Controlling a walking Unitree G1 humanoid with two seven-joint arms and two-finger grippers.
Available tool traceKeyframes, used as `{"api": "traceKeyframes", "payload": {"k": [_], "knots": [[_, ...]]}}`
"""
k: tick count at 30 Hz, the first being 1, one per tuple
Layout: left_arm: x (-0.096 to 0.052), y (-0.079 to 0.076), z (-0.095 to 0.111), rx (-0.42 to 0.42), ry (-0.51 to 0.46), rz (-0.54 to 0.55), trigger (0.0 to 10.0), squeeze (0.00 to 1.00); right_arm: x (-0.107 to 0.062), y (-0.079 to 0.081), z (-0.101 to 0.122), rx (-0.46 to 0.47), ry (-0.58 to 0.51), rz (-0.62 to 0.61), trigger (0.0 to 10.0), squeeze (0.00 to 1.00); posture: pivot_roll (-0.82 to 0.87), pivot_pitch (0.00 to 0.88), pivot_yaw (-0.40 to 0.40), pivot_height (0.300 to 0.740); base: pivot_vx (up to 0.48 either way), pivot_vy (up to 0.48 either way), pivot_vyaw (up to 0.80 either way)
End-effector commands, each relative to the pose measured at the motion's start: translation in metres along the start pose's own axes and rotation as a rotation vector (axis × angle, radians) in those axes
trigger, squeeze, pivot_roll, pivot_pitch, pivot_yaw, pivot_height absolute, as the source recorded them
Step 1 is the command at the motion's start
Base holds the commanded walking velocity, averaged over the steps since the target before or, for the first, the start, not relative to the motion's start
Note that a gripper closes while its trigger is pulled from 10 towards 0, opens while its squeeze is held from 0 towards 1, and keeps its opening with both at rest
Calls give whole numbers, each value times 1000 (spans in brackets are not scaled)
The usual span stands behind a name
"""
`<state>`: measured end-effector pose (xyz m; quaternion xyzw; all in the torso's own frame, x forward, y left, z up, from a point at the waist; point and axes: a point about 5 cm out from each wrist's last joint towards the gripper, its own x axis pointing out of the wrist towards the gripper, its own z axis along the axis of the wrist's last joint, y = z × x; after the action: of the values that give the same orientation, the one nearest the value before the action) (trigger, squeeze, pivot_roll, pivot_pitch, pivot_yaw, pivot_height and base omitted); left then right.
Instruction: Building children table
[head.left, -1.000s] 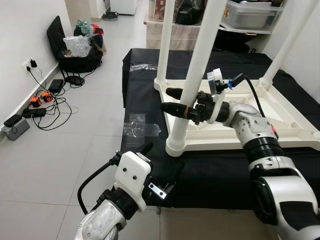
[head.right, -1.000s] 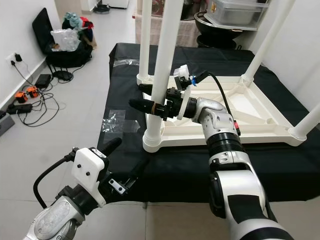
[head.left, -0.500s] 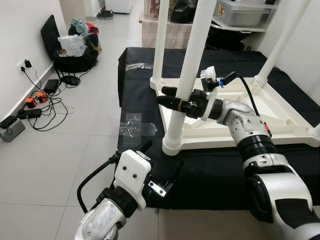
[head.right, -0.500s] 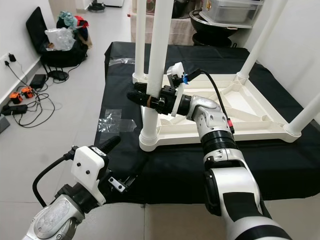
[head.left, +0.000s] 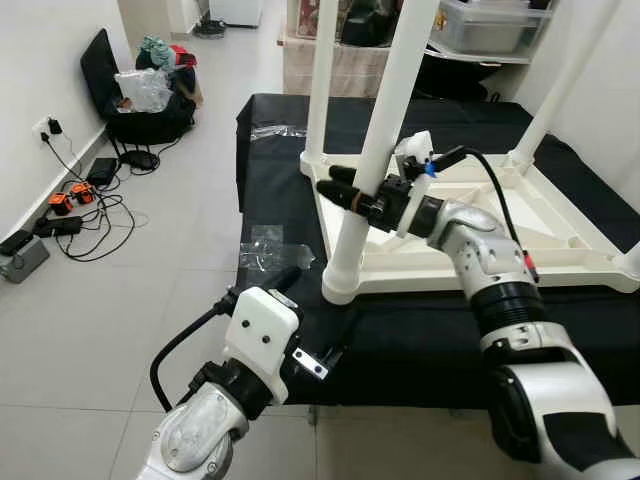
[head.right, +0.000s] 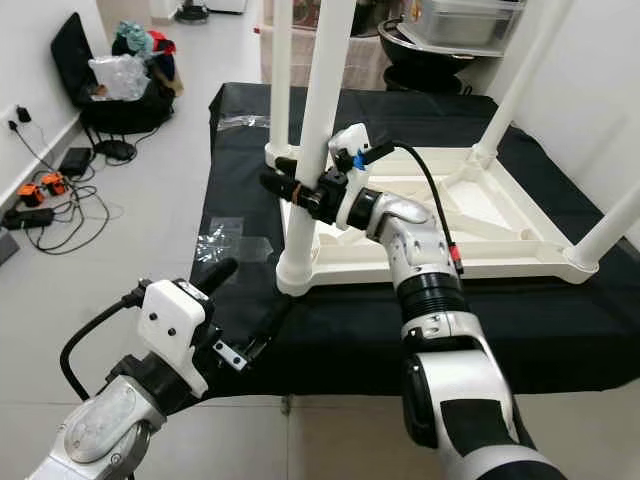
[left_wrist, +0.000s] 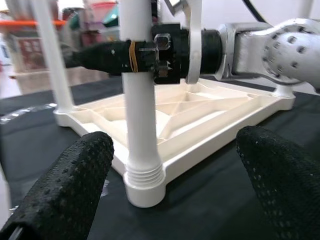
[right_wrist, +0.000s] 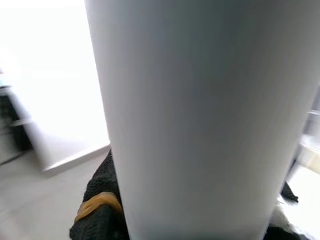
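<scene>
A white children's table (head.left: 560, 250) lies upside down on a black-covered surface, its legs pointing up. My right gripper (head.left: 331, 181) is shut on the near-left leg (head.left: 378, 150), a good way above its threaded base (left_wrist: 144, 186). In the right wrist view the leg (right_wrist: 200, 115) sits between black fingers (right_wrist: 97, 220), one of which has an orange band. My left gripper (head.left: 314, 312) is held well above the surface's front edge. It is open and holds nothing. Its padded fingers (left_wrist: 65, 195) point toward that leg's base.
Two more legs (head.left: 322, 80) (head.left: 562, 85) stand upright further back. On the tiled floor to the left lie cables and power strips (head.left: 75, 205), clear plastic wrap (head.left: 268, 250) and a black bag (head.left: 150, 115). Shelves with a storage bin (head.left: 490, 25) stand behind.
The camera has shifted a little. My right gripper has turned and moved a little sideways. The left gripper has hardly moved.
</scene>
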<state>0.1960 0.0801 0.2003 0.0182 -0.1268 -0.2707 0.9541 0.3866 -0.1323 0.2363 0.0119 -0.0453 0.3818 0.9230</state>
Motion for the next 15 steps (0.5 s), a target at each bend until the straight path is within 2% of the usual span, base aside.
{"api": "traceKeyframes", "payload": {"k": [1, 2, 3, 4, 5, 7, 9, 10, 11, 13, 14, 15], "knots": [[-1, 2, -5, 12, 25, 11, 10000, 0, -10, -11, -13, 4, 69, -131, 0, 0, 95, 88, -95, 740, 0, 0, 0], [0, 3, -5, 16, 25, 13, 10000, 0, -11, -12, -15, 7, 84, -198, 0, 0, 94, 89, -94, 740, 0, 0, 0], [0, 3, -5, 16, 25, 13, 10000, 0, -11, -12, -15, 7, 84, -198, 0, 0, 94, 89, -94, 740, 0, 0, 0], [0, 3, -5, 19, 24, 13, 10000, 0, -13, -13, -17, -8, 104, -296, 0, 0, 92, 89, -93, 740, 0, 0, 0], [0, 3, -5, 19, 24, 13, 10000, 0, -13, -13, -17, -8, 104, -296, 0, 0, 92, 89, -93, 740, 0, 0, 0], [0, 2, -4, 19, 24, 13, 10000, 0, -19, -13, -15, -28, 113, -483, 0, 0, 92, 90, -93, 740, 0, 0, 0], [0, 2, -4, 19, 24, 13, 10000, 0, -19, -13, -15, -28, 113, -483, 0, 0, 92, 90, -93, 740, 0, 0, 0], [0, 2, -4, 18, 24, 13, 10000, 0, -23, -15, -13, -34, 115, -604, 0, 0, 92, 90, -93, 740, 0, 0, 0], [0, 2, -4, 18, 24, 13, 10000, 0, -23, -15, -13, -34, 115, -604, 0, 0, 92, 90, -93, 740, 0, 0, 0], [0, 2, -4, 19, 23, 15, 10000, 0, -29, -17, -9, -19, 106, -817, 0, 0, 91, 93, -96, 740, 0, 0, 0], [0, 2, -4, 19, 23, 15, 10000, 0, -29, -17, -9, -19, 106, -817, 0, 0, 91, 93, -96, 740, 0, 0, 0], [1, 2, -4, 19, 21, 17, 10000, 0, -32, -17, -6, -19, 88, -923, 0, 0, 91, 93, -97, 740, 0, 0, 0]]}}
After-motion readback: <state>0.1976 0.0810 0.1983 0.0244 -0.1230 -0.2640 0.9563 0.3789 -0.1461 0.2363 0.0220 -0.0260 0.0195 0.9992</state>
